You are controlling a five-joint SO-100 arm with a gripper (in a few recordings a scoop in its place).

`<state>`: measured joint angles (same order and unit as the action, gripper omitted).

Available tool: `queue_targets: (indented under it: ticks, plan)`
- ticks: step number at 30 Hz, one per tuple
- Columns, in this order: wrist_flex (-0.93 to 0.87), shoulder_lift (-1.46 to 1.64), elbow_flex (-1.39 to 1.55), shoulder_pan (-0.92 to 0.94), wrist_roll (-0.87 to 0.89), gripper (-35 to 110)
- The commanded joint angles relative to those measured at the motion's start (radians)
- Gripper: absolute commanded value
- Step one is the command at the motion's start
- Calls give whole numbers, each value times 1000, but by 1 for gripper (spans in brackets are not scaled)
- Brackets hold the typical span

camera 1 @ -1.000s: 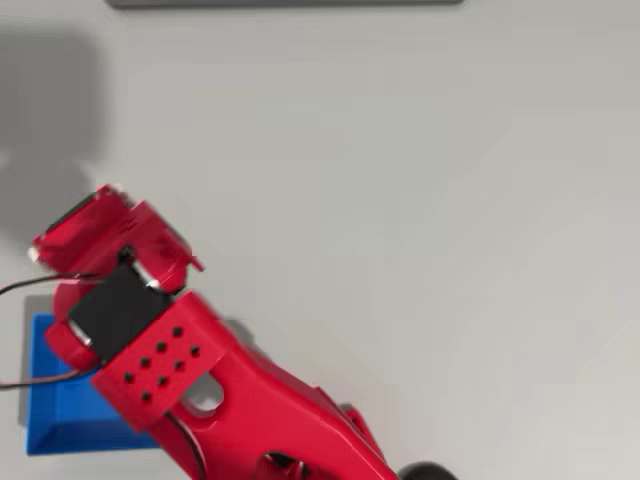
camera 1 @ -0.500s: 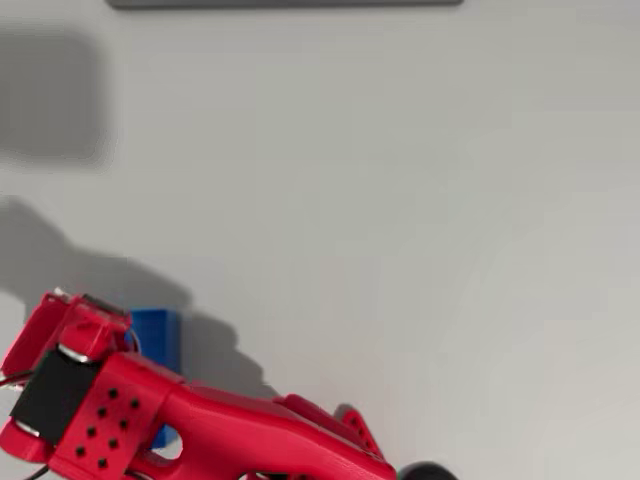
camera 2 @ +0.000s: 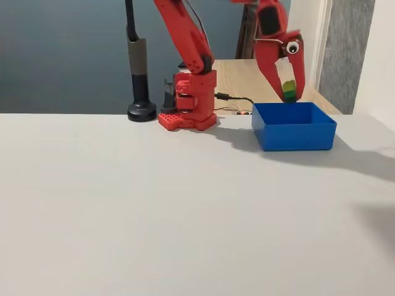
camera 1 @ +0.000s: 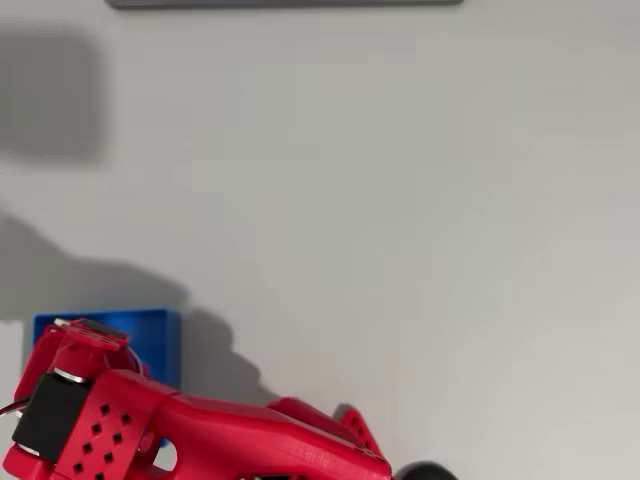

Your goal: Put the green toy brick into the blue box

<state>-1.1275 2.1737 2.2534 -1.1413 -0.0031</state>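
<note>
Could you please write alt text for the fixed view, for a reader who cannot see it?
A red robot arm holds a green toy brick in its claw just above the open blue box on a pale table. A black stand rises beside the arm's base.

Our red arm (camera 2: 185, 37) reaches over the box (camera 2: 294, 127); our gripper (camera 2: 289, 94) points down, fingers clamped on the brick (camera 2: 288, 88).

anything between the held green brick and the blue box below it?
Nothing. In the fixed view the gripper holds the green toy brick just above the blue box's back rim, with only open air between brick and box.
</note>
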Motion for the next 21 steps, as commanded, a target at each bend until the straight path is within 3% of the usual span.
queue_targets:
  ticks: [1,5,11,15,21]
  plan:
    - [0,55,0,-20,0,27]
    - [0,55,-8,-17,15,31]
    - [-2,55,-57,63,35,13]
    - [-2,55,-100,210,40,0]
    - [3,57,-130,492,38,0]
